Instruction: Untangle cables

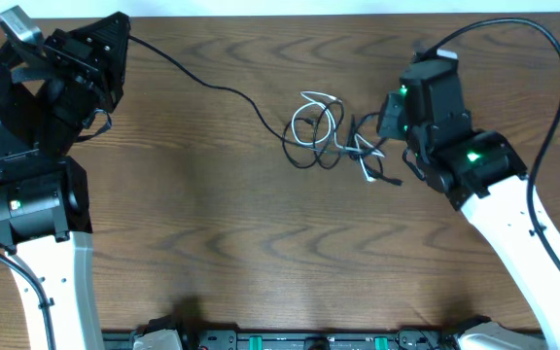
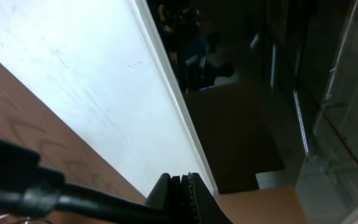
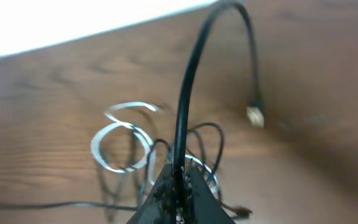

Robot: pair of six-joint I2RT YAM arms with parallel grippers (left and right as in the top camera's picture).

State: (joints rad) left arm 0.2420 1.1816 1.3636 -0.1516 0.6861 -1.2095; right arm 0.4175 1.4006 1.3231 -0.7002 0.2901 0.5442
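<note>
The cables lie tangled on the wooden table: white cable (image 1: 311, 100) loops mixed with black loops (image 1: 304, 156). A long black cable (image 1: 212, 86) runs from the tangle up left to my left gripper (image 1: 124, 39), which is shut on it. In the left wrist view the jaws (image 2: 180, 190) are closed with the black cable (image 2: 73, 198) entering from the left. My right gripper (image 1: 385, 119) sits at the tangle's right side. In the right wrist view its jaws (image 3: 178, 182) are shut on a black cable (image 3: 188, 81) that arcs up to a plug (image 3: 255, 116). The white loops (image 3: 122, 148) lie just beyond.
A small plug end (image 1: 394, 182) lies on the table just below the right gripper. The thick black arm cord (image 1: 542, 58) curves over the right arm. The table's far edge meets a white surface (image 2: 92, 81) in the left wrist view.
</note>
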